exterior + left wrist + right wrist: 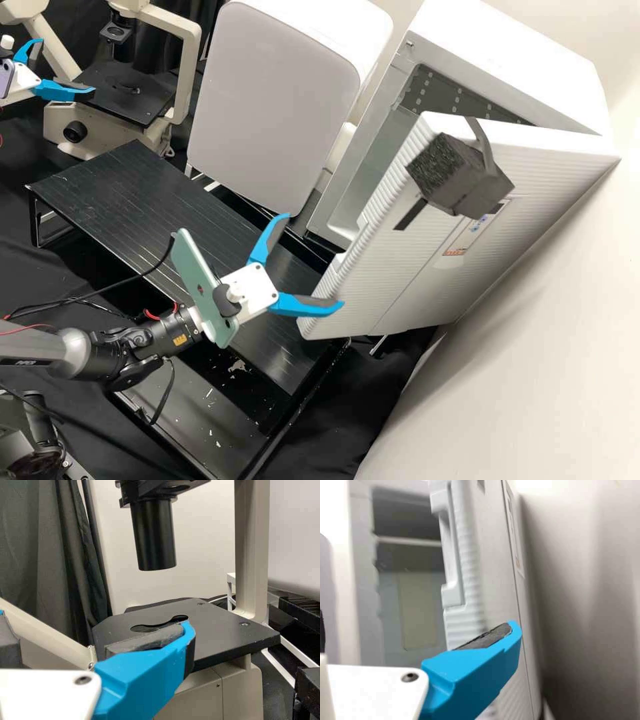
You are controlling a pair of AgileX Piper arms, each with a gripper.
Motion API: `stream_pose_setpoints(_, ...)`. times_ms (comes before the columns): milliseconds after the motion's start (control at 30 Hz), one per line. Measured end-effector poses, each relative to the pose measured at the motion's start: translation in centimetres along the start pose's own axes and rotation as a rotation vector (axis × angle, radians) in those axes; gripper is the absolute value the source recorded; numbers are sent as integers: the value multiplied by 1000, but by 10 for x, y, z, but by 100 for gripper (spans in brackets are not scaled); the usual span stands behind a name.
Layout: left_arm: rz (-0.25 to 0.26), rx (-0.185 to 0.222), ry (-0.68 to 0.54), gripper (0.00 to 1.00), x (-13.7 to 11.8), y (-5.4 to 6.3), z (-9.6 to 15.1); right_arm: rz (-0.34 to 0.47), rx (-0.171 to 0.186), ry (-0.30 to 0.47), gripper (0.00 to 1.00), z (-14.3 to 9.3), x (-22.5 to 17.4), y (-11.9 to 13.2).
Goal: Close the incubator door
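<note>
Right arm (40,353): extended over the counter (120,193), a phone (197,287) mounted behind its claw.
Right claw (314,260): fingers spread wide, nothing between them; one fingertip overlaps the door's near edge, contact undetermined.
Door (400,267): ajar, just ahead of the right claw, its outer face slanting away from the fingertips towards the wall (567,300).
Door handling: judged rigid and fairly heavy, yet carried on its hinge, so it should swing under a steady push rather than need lifting.
Free edge: ribbed, with a recessed handle (452,595); probably offers the padded finger some purchase. Smoother face beyond may let a fingertip skid.
Contact advised: outer face close to the free edge, for best leverage; no pinch required. Keep fingers out of the closing gap, where they could be trapped.
Foam block (460,177): strapped to the door, beyond the claw; looks soft and would likely compress or shift. Poor push point.
Control panel (460,247): beyond the claw on the outer face; avoid pressing.
Incubator cabinet (533,67): behind the door, farther from the claw.
Left claw (67,65): well apart, beside the microscope (120,93); fingers parted, grasp empty.
</note>
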Motion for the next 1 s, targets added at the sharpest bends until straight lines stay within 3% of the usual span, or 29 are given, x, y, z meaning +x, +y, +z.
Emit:
stream_pose_setpoints(233, 0, 0, 0, 100, 0, 0, 0, -70, 26, 40, 100, -8, -4, -15)
stream_pose_setpoints(367, 0, 0, 0, 100, 0, 0, 0, -116, 11, 74, 100, -15, -7, -26)
stream_pose_setpoints(533, 0, 0, 0, 100, 0, 0, 0, -207, -14, 107, 100, -21, -9, -48)
stream_pose_setpoints(700, 0, 0, 0, 100, 0, 0, 0, -255, -84, 103, 100, -23, -2, -69)
stream_pose_setpoints(800, 0, 0, 0, 100, 0, 0, 0, -259, -114, 99, 100, -22, 2, -73)
stream_pose_setpoints(1000, 0, 0, 0, 100, 0, 0, 0, -220, -134, 56, 100, -18, 3, -70)
